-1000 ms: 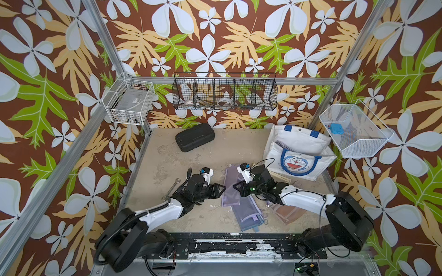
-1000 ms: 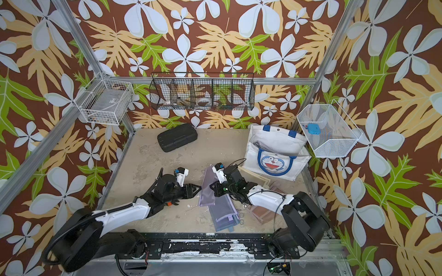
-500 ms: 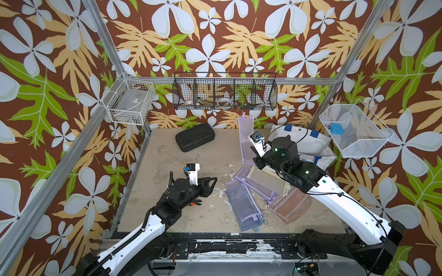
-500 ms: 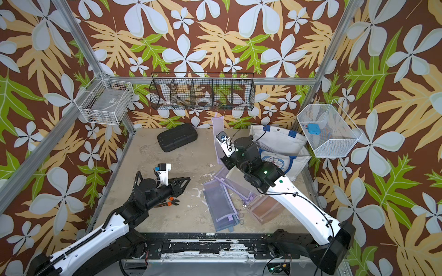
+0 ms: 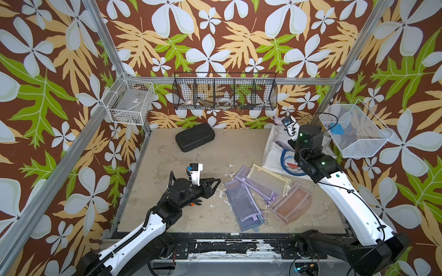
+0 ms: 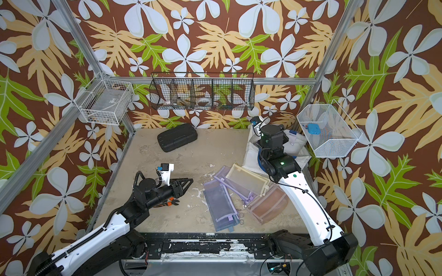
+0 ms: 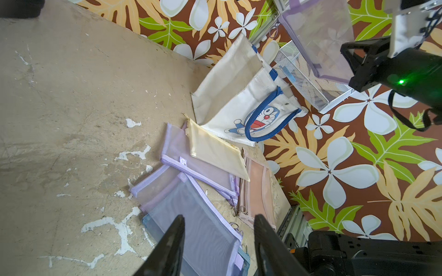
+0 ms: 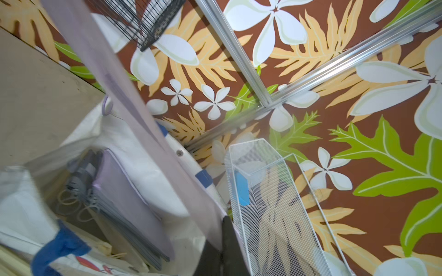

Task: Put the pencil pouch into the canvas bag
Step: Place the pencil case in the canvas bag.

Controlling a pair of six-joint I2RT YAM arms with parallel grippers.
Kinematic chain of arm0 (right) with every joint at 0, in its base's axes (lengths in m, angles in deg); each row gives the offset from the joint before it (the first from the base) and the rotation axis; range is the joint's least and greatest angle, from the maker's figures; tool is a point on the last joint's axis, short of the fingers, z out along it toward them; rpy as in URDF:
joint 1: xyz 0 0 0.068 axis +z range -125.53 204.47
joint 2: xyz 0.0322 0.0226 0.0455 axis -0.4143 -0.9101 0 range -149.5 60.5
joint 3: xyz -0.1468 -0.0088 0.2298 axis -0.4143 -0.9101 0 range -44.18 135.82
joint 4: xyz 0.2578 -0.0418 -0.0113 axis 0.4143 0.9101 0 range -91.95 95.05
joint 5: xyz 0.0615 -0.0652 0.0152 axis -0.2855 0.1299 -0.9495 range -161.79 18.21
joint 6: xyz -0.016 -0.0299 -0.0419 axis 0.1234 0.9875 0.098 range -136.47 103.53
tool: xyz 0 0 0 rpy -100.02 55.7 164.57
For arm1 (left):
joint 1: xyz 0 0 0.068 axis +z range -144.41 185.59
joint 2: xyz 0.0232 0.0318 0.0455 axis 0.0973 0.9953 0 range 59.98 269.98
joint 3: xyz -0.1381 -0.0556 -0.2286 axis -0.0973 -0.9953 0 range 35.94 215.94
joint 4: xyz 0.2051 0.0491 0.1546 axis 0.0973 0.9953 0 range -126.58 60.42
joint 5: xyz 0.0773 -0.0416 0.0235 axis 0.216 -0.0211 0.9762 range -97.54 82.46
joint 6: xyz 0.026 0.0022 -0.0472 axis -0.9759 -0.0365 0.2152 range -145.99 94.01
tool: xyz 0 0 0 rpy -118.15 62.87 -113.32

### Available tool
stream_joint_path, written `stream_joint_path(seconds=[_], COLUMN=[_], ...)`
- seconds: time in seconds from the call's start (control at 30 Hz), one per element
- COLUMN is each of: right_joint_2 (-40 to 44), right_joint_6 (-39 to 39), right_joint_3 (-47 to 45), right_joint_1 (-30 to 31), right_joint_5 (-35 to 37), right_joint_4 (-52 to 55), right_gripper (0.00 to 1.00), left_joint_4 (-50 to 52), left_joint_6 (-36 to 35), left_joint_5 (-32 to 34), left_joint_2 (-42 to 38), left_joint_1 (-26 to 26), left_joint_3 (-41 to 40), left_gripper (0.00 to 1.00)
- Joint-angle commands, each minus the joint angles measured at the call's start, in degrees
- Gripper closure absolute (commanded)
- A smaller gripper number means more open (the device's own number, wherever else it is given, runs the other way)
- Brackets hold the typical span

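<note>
The pencil pouch [image 7: 315, 40], a lilac mesh sleeve, hangs in the air at the upper right of the left wrist view, clear of the cloth, and in the right wrist view it crosses as a long diagonal band [image 8: 148, 138] over the open mouth of the canvas bag [image 8: 153, 184]. The right gripper [image 8: 221, 239] has its 2 dark fingers pressed together on 1 end of it, at the bottom of that frame. Beneath it, other flat pouches [image 8: 124, 198] with ring pulls already lie inside the bag. In both top views the bag [image 5: 275, 153] [image 6: 251, 155] sits in the right rear part of the table [image 5: 179, 215], mostly covered by the right arm, with its blue handle and cartoon cat face plain in the left wrist view [image 7: 239, 102]. Just in front of it lies a loose heap of more pouches: a yellow one [image 5: 267, 176] touching the bag's lower edge, a pink one [image 5: 291, 203] and a bluish-purple one [image 5: 241, 205]. Left of the heap, the left gripper [image 5: 216, 182] hovers low, aimed at it, its fingers [image 7: 177, 227] apart with nothing between them. Orange-handled pliers [image 6: 172, 203] lie just below it. A black case [image 5: 195, 137] rests near the back edge. A black wire basket [image 5: 224, 94] and 2 white ones [image 5: 130, 105] [image 5: 354, 133] hang on the walls.
</note>
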Motion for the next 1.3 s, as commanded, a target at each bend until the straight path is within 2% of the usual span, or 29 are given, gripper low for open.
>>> stream_joint_path(seconds=[0.0, 0.27, 0.67, 0.73, 0.83, 0.9, 1.0, 1.03, 1.2, 1.27], right_joint_2=[0.26, -0.37, -0.82, -1.8, -3.22, -3.74, -3.47, -3.3, -0.24, 1.81], right_joint_6=[5.99, 1.02, -1.33, -1.98, -2.69, -3.57, -4.47, -4.96, -13.76, -19.16], right_joint_3=[-3.83, -5.64, -11.69, -10.92, -9.35, -8.1, -7.15, -6.92, -2.77, -2.34], right_joint_1=[-1.79, -9.38, -14.22, -14.87, -15.17, -15.1, -15.07, -15.08, -14.39, -12.58], right_joint_5=[-0.22, -8.53, -15.77, -15.98, -15.33, -15.35, -15.25, -15.12, -16.18, -12.85], right_joint_4=[-7.19, -4.22, -6.85, -6.71, -6.22, -5.32, -4.96, -4.82, 0.1, 2.94], right_gripper=[1.0, 1.0, 1.0, 0.91, 0.69, 0.58, 0.3, 0.27, 0.26, 0.26], left_joint_4=[-2.89, -2.96, -3.94, -3.94, -4.02, -4.18, -3.99, -3.88, -0.51, 1.99], left_joint_6=[0.56, 0.64, 1.34, 1.34, 1.34, 1.52, 1.7, 1.67, 0.28, -1.22], left_joint_5=[-2.4, -3.45, -4.12, -4.05, -4.0, -4.04, -3.85, -3.76, -3.32, -3.14], left_joint_2=[-0.38, -2.51, -2.58, -2.53, -2.37, -2.18, -2.3, -2.43, -1.12, 0.18], left_joint_1=[0.41, 1.28, 1.9, 1.94, 1.98, 1.98, 2.12, 2.07, 2.07, 2.07], left_joint_3=[0.18, -0.46, -0.84, -0.74, -0.65, -0.56, -0.56, -0.54, 1.36, 2.72], left_gripper=[0.51, 0.51, 0.52, 0.51, 0.51, 0.51, 0.51, 0.51, 0.49, 0.48])
